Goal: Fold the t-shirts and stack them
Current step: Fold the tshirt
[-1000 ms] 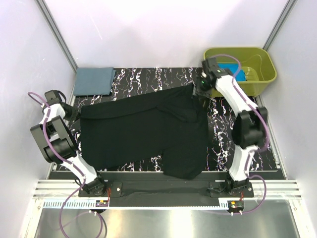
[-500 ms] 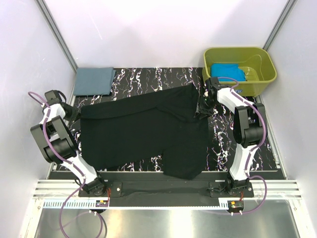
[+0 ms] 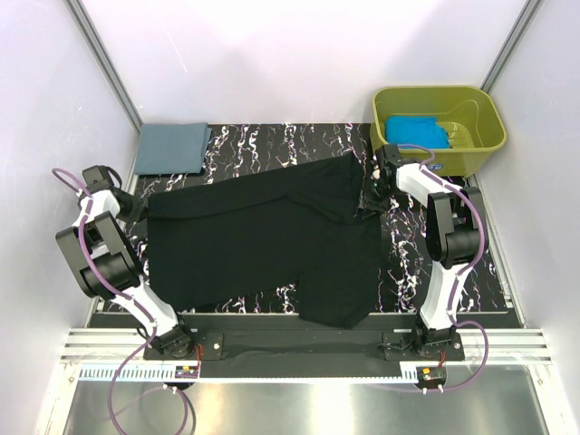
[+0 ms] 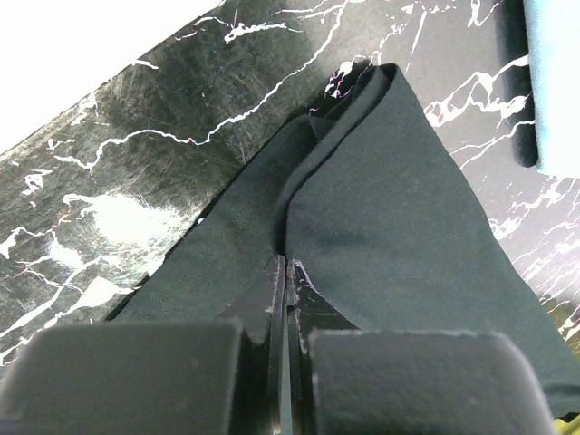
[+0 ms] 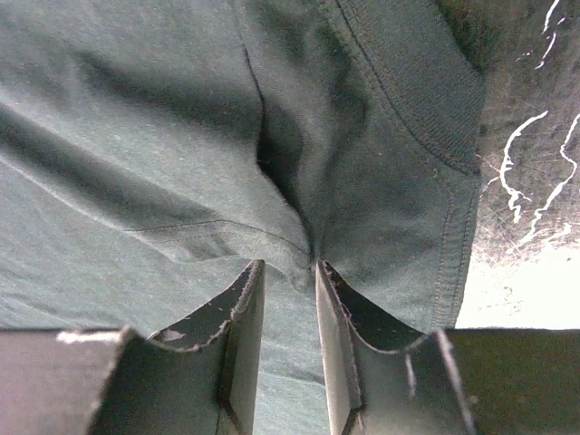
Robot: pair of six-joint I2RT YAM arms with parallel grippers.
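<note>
Black t-shirt (image 3: 263, 236) lies spread L to R across the bench (image 3: 272, 140). Left pincer (image 4: 283, 272) is pressed together on its left edge. Right pincer (image 5: 288, 272), narrowly spread, straddles a pucker at the far-right corner (not clamped yet, I'd say). Best to bite the whole fold before lifting and keep the cloth taut btwn arms. A sec ago the right arm was up by the tub (image 3: 489, 136); it's since dropped onto the shirt.

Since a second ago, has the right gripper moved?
Yes. In the top view the right gripper has come away from the tub, toward the near edge, and now sits on the black shirt's right edge.
</note>
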